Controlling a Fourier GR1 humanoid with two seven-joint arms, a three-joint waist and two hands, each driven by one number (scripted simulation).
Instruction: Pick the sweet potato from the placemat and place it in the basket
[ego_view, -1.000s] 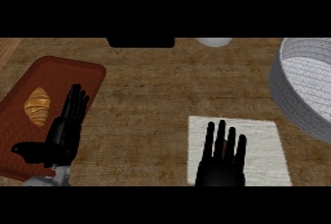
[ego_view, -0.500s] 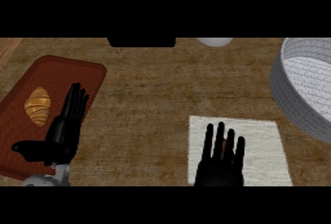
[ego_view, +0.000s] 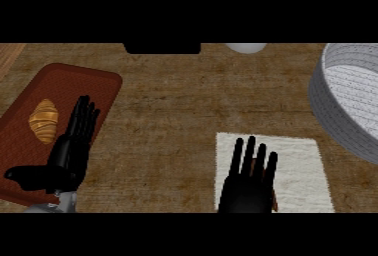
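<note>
A croissant (ego_view: 44, 126) lies on a reddish-brown tray (ego_view: 100, 85) at the wooden counter's (ego_view: 184, 110) left side.

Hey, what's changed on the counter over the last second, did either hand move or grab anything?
Both hands shifted slightly to the left. The right hand is open over the white placemat, the left hand open over the brown mat beside the croissant, as before. Neither holds anything; the basket is where it was.
</note>
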